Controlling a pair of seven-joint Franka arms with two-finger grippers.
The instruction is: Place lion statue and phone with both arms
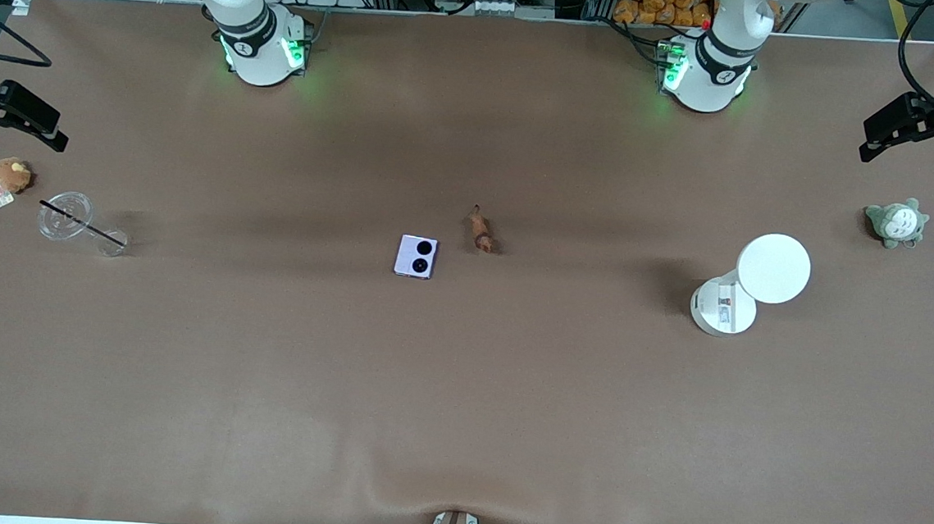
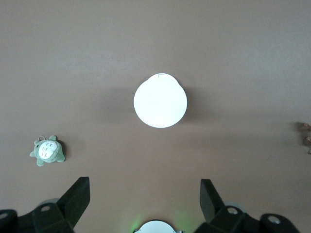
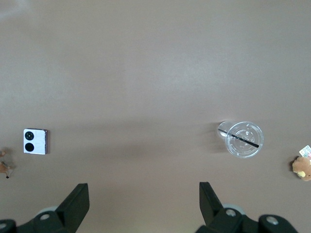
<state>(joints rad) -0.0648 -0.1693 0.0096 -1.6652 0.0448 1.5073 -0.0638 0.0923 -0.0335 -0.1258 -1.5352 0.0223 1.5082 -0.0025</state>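
Both grippers hung wide open, holding nothing: the left gripper (image 2: 144,201) over the white lamp (image 2: 160,100), the right gripper (image 3: 144,204) high near the plastic cup (image 3: 244,140). The phone (image 1: 416,256) lay mid-table just beside the lion statue (image 1: 481,230), apart.

Brown table (image 1: 458,393); lilac phone (image 1: 416,257) with two black circles; reddish-brown lion (image 1: 481,230); white lamp (image 1: 772,269); grey-green, white-bellied plush (image 1: 896,222); orange-brown plush (image 1: 11,175); clear cup (image 1: 66,215), black straw (image 1: 74,219).

We see a matt brown cloth-like counter (image 1: 261,379), smooth glossy lilac phone (image 1: 416,257), matt reddish-brown lion statue (image 1: 481,230), clear plastic cup (image 1: 66,216), fuzzy grey plush (image 1: 896,223), smooth white plastic lamp (image 1: 772,268).
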